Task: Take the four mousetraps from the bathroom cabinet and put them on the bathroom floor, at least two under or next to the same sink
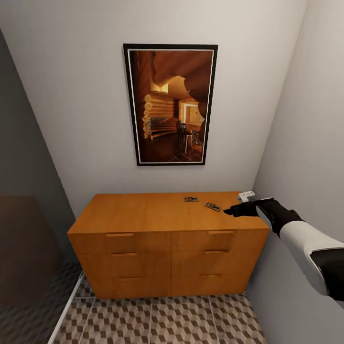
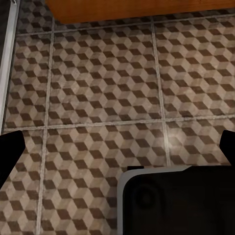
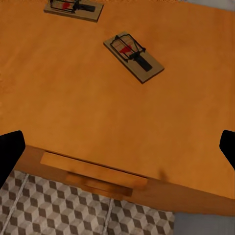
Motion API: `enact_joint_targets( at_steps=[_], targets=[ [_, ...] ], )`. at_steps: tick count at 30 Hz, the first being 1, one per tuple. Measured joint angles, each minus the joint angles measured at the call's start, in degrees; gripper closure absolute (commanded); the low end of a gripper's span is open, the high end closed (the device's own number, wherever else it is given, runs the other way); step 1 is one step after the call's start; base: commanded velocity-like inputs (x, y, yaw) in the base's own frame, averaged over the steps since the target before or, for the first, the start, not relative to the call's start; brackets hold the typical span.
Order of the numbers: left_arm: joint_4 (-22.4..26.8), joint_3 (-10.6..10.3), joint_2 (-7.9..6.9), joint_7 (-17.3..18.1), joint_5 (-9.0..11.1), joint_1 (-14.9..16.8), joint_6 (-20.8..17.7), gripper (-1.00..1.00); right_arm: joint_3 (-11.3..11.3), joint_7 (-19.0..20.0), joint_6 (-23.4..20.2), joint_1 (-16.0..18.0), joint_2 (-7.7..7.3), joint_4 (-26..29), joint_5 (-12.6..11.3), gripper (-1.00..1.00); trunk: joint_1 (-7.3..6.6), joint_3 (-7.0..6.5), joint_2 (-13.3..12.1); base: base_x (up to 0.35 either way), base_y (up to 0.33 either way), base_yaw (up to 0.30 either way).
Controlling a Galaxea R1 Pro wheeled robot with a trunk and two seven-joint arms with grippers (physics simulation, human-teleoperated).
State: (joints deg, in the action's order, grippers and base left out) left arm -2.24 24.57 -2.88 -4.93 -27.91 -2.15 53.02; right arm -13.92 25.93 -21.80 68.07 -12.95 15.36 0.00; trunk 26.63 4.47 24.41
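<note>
Two flat tan wooden mousetraps, each with a black spring bar and red bait patch (image 3: 133, 56) (image 3: 73, 7), lie apart on the orange-brown wooden cabinet's (image 1: 143, 212) top near its right back corner, with bare top in front. The right gripper (image 1: 229, 210) hovers just beside the nearer one, black fingers (image 3: 10, 154) spread and holding nothing. The left gripper's fingers (image 2: 10, 149) hang released over the cube-patterned tiled floor (image 2: 103, 83).

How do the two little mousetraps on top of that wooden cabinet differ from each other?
The nearer mousetrap lies closest to the right gripper; the farther mousetrap sits deeper on the cabinet top. The nearer mousetrap lies askew to the cabinet's front edge, while the farther mousetrap lies almost parallel to it. Both are flat tan boards with black spring bars and a red patch.
</note>
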Motion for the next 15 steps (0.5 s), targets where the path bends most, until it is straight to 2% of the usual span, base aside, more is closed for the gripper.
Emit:
enact_joint_targets(
  at_steps=[15],
  targets=[
    [0.02, 0.08, 0.0, 0.0, 0.04, -0.02, -0.33, -1.0, 0.07, 0.01, 0.14, 0.01, -0.03, 0.09, -0.08, -1.0, 0.0, 0.0, 0.0, 0.0, 0.0, 0.0]
  ],
)
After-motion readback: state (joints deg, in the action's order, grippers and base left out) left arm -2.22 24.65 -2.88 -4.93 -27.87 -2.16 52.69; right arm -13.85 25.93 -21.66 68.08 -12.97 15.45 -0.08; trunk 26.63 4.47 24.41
